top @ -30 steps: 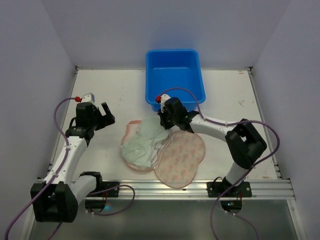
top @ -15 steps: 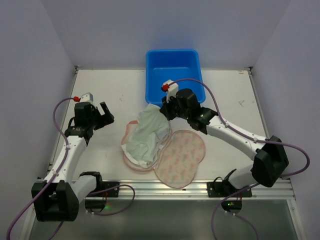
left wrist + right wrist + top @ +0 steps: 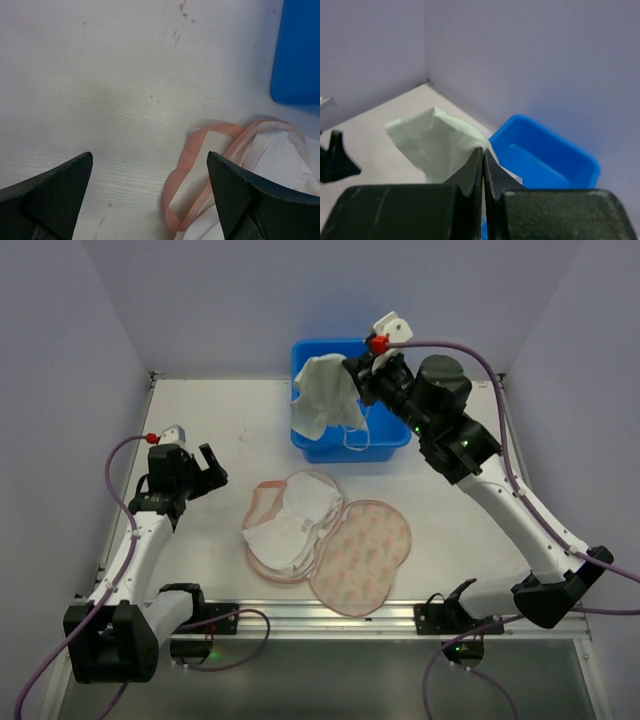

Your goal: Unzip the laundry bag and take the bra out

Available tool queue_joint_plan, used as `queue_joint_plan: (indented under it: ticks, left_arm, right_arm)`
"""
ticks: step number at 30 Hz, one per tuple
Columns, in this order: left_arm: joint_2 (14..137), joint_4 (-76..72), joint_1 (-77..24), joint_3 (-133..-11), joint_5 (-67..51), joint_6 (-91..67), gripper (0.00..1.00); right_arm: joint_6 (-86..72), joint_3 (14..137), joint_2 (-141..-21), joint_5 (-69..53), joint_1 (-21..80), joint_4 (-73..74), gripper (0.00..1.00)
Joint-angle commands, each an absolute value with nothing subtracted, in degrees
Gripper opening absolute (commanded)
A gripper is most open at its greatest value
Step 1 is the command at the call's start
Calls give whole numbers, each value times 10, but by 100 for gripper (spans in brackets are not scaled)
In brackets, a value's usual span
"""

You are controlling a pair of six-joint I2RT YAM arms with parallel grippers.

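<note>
The laundry bag (image 3: 355, 555) lies open near the table's front middle, its white lining (image 3: 290, 525) facing up. Its pink zip edging (image 3: 187, 165) shows in the left wrist view. My right gripper (image 3: 352, 372) is raised high and shut on the bra (image 3: 325, 398), which hangs over the left part of the blue tub (image 3: 375, 435), a thin strap dangling. In the right wrist view the pale bra (image 3: 437, 145) bunches at my closed fingertips (image 3: 483, 155). My left gripper (image 3: 212, 468) is open and empty, low over the table left of the bag.
The blue tub (image 3: 545, 160) stands at the back middle of the table. White walls close in the back and both sides. The metal rail runs along the front edge (image 3: 330, 618).
My right gripper has lifted the bra out of the open bag and carried it up and back over the blue tub. The bag's white lining now shows bare. The left arm has not moved.
</note>
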State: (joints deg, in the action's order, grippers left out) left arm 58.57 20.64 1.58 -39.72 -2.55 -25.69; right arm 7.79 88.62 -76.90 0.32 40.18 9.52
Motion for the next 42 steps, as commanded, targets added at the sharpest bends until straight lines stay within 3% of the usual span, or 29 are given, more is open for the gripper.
queue_joint_plan:
  ticks: [1,7,24,31,37,38,40,42]
  left_arm:
    - [584,186,24,-399,-35,-243,100]
    - [584,188,25,-398,-37,-242,100]
    - [606,185,32,-399,-62,-241,100]
    - [618,187,34,-400,-69,-236,100]
    - [633,187,40,-402,-79,-236,100]
    - [634,186,40,-402,-80,-236,100]
    - [635,185,40,-402,-83,-236,100]
    - [637,185,42,-402,-86,-236,100]
  right_arm:
    - [158,972,-797,15,365,86,0]
    - [192,1044,-879,-37,280,73,0]
    - [219,977,-1030,-147,230,52,0]
    - [210,1147,-1179,-162,199,104,0]
    - [189,1343,-1331,-78,179,137,0]
    - [181,1346,-1336,-68,178,121,3]
    - [164,1325,-1331,-40,178,98,49]
    - [149,1289,-1299,-39,178,82,77]
